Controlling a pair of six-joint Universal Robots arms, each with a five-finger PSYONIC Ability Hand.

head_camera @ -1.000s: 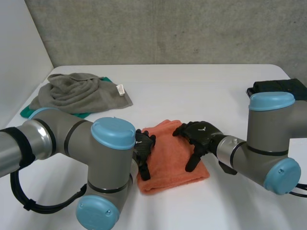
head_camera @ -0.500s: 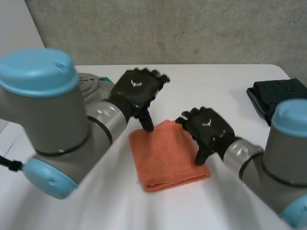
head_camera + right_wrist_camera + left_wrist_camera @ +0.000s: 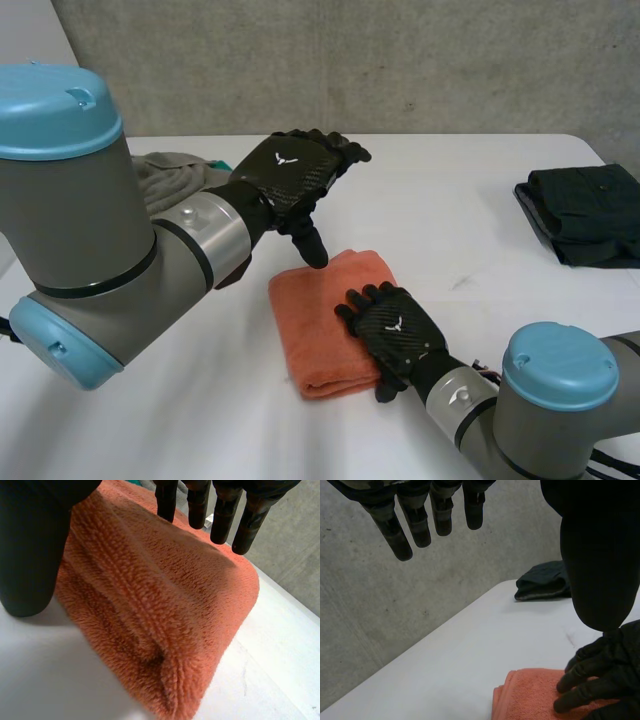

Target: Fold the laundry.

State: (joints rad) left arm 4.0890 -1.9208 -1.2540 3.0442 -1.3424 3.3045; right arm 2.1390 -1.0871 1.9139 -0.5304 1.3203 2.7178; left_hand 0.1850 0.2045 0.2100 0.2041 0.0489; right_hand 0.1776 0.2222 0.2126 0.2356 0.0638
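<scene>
A folded orange towel (image 3: 318, 318) lies in the middle of the white table (image 3: 470, 190). My right hand (image 3: 394, 332) rests flat on the towel's near right part, fingers straight and spread, gripping nothing. In the right wrist view the towel (image 3: 165, 605) lies under the straight fingers (image 3: 220, 515), its thick folded edge toward the camera. My left hand (image 3: 290, 172) hovers open above the towel's far edge, touching no cloth. In the left wrist view its fingers (image 3: 415, 525) hang straight in the air, with the towel (image 3: 530, 695) and my right hand (image 3: 595, 680) below them.
A crumpled grey towel (image 3: 170, 168) lies at the back left, partly behind my left arm. A folded dark garment (image 3: 585, 212) sits at the table's right edge, also visible as the dark pile (image 3: 545, 582). A concrete wall stands behind the table.
My left hand lifted off the towel's left side and now hangs above its far edge. My right hand slid from the towel's far right toward its near right part.
</scene>
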